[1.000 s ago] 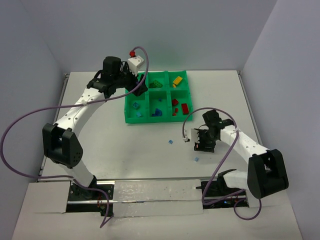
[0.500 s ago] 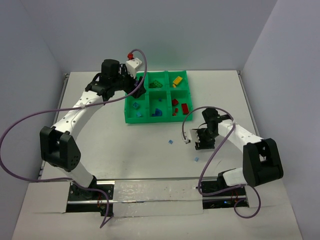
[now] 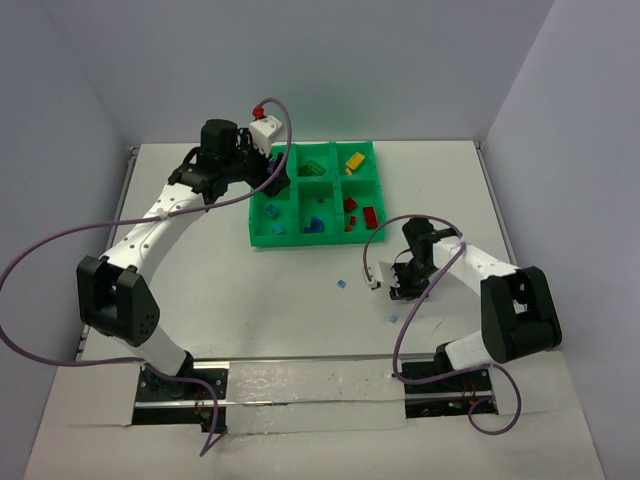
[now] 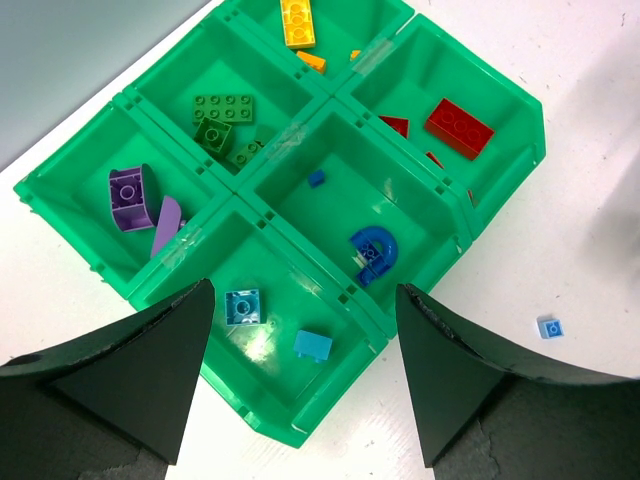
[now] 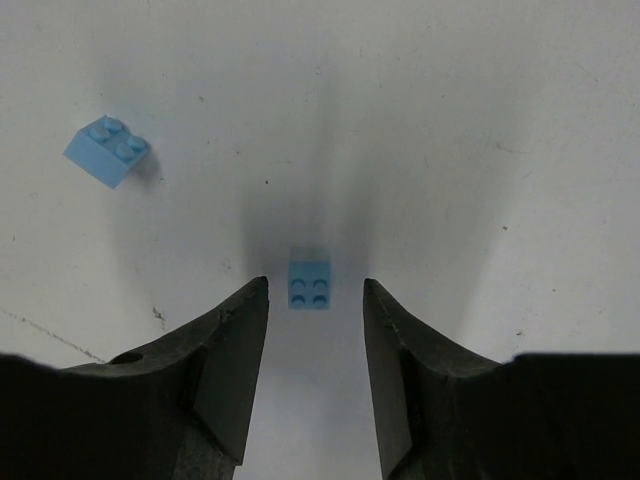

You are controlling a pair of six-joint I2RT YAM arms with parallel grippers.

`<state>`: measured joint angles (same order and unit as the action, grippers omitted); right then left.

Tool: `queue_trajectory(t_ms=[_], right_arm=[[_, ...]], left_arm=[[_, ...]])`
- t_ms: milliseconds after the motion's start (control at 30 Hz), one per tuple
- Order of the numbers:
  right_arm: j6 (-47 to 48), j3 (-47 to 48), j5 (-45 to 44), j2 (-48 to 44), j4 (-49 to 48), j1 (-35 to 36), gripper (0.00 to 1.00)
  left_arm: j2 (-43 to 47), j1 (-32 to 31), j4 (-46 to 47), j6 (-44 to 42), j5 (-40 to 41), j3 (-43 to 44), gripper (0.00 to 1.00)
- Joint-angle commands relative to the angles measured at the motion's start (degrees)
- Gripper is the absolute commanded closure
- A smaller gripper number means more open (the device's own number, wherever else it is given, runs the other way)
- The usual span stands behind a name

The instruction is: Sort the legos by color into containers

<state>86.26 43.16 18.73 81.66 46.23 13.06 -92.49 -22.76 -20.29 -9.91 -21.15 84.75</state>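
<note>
Right hand point(image 5: 315, 292) had narrowed about the light-blue square plastic brick point(image 5: 309, 284) on the surface point(image 5: 450, 120), centre frame, not yet touching; pickup judged imminent. Left hand point(image 4: 302, 300) spread above the bright green plastic tray point(image 4: 510, 185)

Tray point(image 4: 505, 190) glossy green plastic; light-blue brick point(image 5: 309, 285) smooth plastic; table point(image 5: 450, 120) matt white, lightly scuffed.

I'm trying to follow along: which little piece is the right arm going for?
Find the green tray, then the white table on its near side, under the right arm. There the light blue brick between the jaws lies flat, four studs up; its light blue neighbour sits tilted off to one side.
</note>
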Motion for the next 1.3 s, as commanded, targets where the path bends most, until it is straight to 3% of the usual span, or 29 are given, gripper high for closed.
queue_trajectory(t_ms=[0,400,567,667,767,967,1067,1267], right_arm=[[-0.2,-0.3,0.8,0.7,0.0,-0.5,0.53],[-0.6,-2.5,-0.4,1.9,-0.5,-0.6,0.64],[-2.1,1.7,1.9,1.9,2.1,-0.7,0.77],[-4.8,8.7,6.9,1.1,4.8,0.1,0.84],[-9.2,18.2,11.8,1.5,5.5,2.7,0.91],[-19.2,31.6,19.4,4.9,2.4,10.4,0.93],[-27.6,38.8,22.5,10.4,-4.2,15.1,0.94],[-41.0,51.7,20.0,24.4,-15.8,20.3,0.95]], left_arm=[[2.0,0.4,1.8,0.7,0.5,0.2,0.17],[2.1,0.4,1.4,-0.3,0.8,-0.2,0.17],[3.7,1.3,1.6,-0.1,1.5,-0.8,0.16],[5.3,4.9,2.2,3.0,0.1,-1.1,0.14],[7.6,9.5,3.5,6.7,-2.4,-2.0,0.04],[12.3,15.7,4.7,11.7,-4.5,-4.9,0.01],[15.2,18.2,4.9,13.3,-3.3,-7.1,0.01],[16.5,22.4,3.0,15.8,-3.5,-9.3,0.01]])
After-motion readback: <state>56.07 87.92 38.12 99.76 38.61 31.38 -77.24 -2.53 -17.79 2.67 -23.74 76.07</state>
